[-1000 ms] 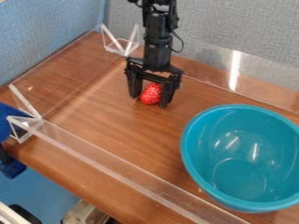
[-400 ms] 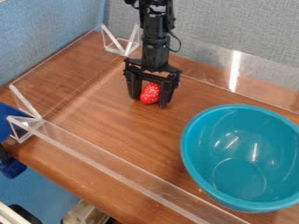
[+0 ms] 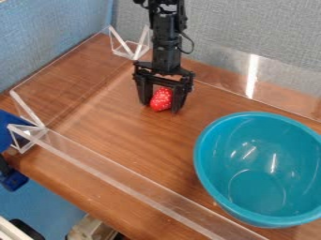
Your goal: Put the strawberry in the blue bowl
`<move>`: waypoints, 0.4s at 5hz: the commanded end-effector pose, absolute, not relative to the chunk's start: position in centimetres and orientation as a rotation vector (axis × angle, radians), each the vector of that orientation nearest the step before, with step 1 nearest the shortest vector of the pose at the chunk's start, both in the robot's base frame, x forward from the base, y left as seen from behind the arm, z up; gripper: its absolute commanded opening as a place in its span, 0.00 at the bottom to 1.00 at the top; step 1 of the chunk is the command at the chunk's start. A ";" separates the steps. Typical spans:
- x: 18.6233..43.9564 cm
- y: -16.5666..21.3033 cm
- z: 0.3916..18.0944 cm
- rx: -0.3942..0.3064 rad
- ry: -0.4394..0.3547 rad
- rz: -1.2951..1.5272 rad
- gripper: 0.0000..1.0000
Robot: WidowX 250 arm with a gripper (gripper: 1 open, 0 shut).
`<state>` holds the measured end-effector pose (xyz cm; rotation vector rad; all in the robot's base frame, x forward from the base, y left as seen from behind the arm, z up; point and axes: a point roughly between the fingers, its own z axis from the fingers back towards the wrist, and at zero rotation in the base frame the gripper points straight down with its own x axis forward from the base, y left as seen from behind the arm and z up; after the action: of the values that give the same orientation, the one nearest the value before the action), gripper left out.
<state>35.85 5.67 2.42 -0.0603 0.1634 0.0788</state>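
A small red strawberry [image 3: 160, 99] lies on the wooden table, toward the back middle. My black gripper [image 3: 162, 102] points straight down over it, closed on it, with one finger on each side of the berry and the tips near the table top. The fingers hold the berry between them. The large teal-blue bowl [image 3: 261, 168] stands at the front right, well apart from the gripper, and holds nothing.
Clear acrylic walls [image 3: 100, 173] fence the wooden table [image 3: 113, 117] along the front left, the left and the back. A blue clamp [image 3: 13, 173] grips the left corner. Blue panels stand behind the table.
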 end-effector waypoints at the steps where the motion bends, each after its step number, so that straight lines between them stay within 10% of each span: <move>1: 36.5 6.5 3.1 -0.064 0.122 0.084 1.00; 2: 36.6 6.5 2.9 -0.067 0.124 0.087 1.00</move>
<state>36.15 5.83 2.42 -0.0670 0.1561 0.0864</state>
